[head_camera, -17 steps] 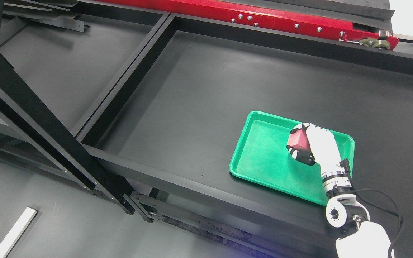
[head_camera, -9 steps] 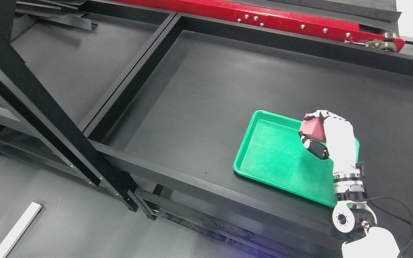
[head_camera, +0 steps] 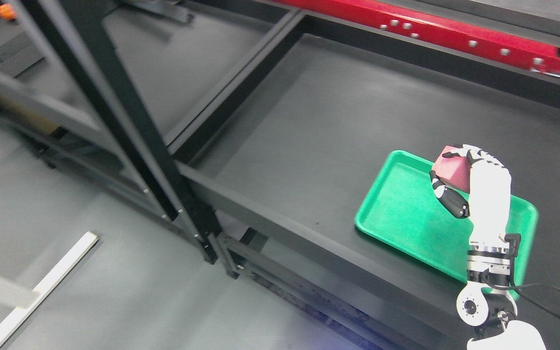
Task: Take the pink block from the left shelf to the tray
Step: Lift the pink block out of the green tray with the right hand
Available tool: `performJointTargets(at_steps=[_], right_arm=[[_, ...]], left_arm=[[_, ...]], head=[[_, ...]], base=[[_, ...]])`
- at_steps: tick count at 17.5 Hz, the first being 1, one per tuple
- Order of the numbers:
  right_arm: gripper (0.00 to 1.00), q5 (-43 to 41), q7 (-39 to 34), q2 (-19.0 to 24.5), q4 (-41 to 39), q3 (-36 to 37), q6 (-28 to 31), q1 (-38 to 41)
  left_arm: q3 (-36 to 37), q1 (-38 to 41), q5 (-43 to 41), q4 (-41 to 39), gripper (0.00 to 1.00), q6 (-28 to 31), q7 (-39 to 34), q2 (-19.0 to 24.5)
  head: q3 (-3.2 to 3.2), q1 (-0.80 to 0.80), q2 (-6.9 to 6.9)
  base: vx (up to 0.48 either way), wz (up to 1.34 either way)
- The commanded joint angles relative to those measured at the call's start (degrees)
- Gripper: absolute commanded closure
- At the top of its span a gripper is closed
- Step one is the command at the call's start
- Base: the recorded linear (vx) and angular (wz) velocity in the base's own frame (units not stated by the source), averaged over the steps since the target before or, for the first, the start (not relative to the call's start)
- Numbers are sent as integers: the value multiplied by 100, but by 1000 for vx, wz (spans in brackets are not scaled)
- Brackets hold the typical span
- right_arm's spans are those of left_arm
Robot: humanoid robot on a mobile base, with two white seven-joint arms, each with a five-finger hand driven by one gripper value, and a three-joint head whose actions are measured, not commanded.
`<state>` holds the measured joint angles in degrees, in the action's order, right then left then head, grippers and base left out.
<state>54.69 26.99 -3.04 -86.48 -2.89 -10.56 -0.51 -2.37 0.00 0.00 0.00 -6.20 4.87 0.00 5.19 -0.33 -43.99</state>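
The pink block (head_camera: 451,171) is clasped in the right hand (head_camera: 474,182) over the green tray (head_camera: 406,214) at lower right (far rim side); released here, it could be tipped outside.

You see only part of the pink block (head_camera: 451,171); the robot hand (head_camera: 472,182) covers its right side, so you cannot tell whether it touches the green tray (head_camera: 401,214); the forearm hides the tray's near right corner; the red beam (head_camera: 455,41) runs out at the far right edge; the left shelf frame (head_camera: 114,112) is smeared by blur.
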Motion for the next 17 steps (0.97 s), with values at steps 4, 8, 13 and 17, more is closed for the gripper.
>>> performJointTargets(at_steps=[4,8,13,17], right_arm=[[98,-81,35,75,-220,149,-8,51],[98,-81,35,75,-220,149,-8,86],[97,-90,35,75,-220,149,-8,86],[97,-90,35,75,-220,149,-60,86]], left_arm=[[0,-184,0,-100,0,-4,-4,100],[0,-184,0,-100,0,-4,-4,100],[0,-184,0,-100,0,-4,-4,100],[0,-184,0,-100,0,-4,-4,100]], head=[[0,0,0],[0,0,-2],[0,0,-2],[0,0,-2]], base=[[-89,733],[-121,872],[-134,915],[-113,783]])
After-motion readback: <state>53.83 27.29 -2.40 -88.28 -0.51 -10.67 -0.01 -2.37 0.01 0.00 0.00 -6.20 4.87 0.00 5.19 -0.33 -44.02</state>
